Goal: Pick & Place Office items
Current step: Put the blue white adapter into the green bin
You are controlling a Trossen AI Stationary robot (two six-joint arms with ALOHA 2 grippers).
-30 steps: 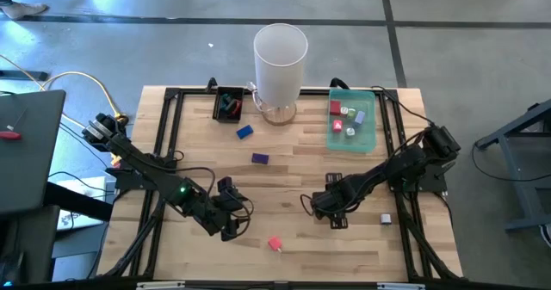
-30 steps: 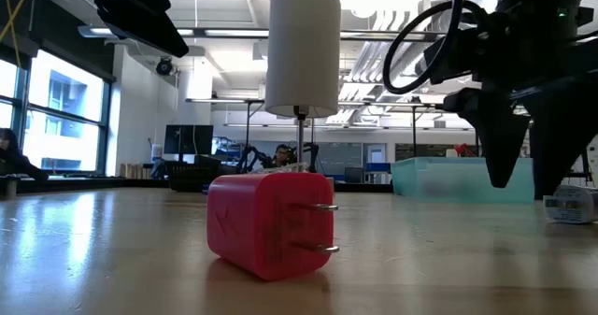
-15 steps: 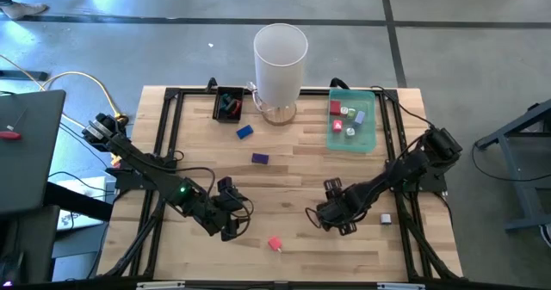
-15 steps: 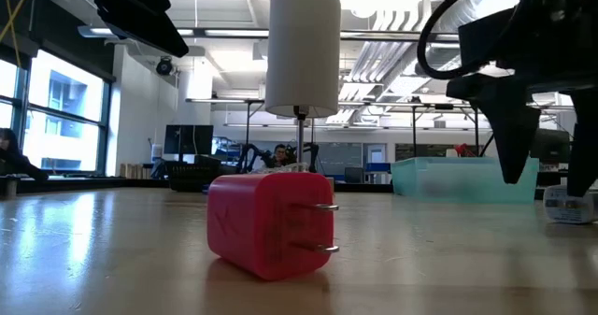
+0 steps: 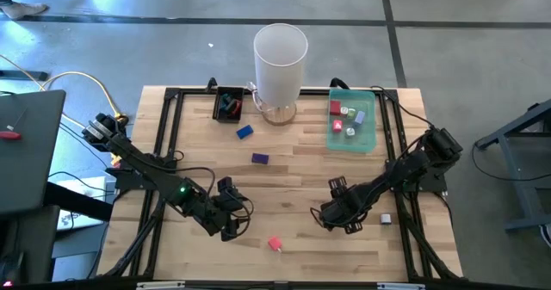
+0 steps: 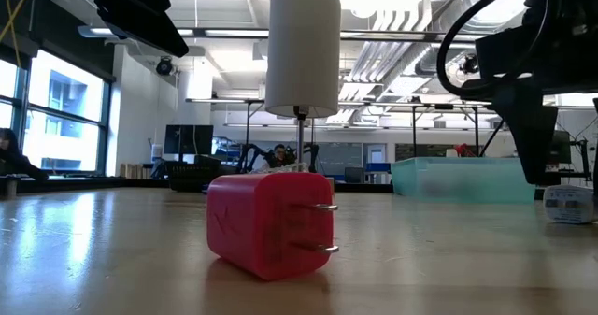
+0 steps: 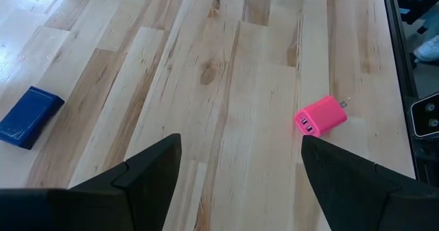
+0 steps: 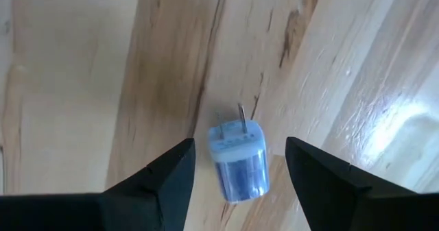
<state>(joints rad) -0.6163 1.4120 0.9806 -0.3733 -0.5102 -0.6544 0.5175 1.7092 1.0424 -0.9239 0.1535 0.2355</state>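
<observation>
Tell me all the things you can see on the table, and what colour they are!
Tall cylinder: one, white, far middle of the table.
Green tray: one, see-through teal, far right, holding several small red, white and bluish pieces.
Black tray: one, far side, left of the cylinder, with small pieces inside.
Blue blocks: two, one near the black tray, one closer to the middle.
Pink plug: one, near edge, lying alone.
Grey-blue plug: one, on the right side of the table.
Left gripper: open, left of the pink plug.
Right gripper: open, over the grey-blue plug.
</observation>
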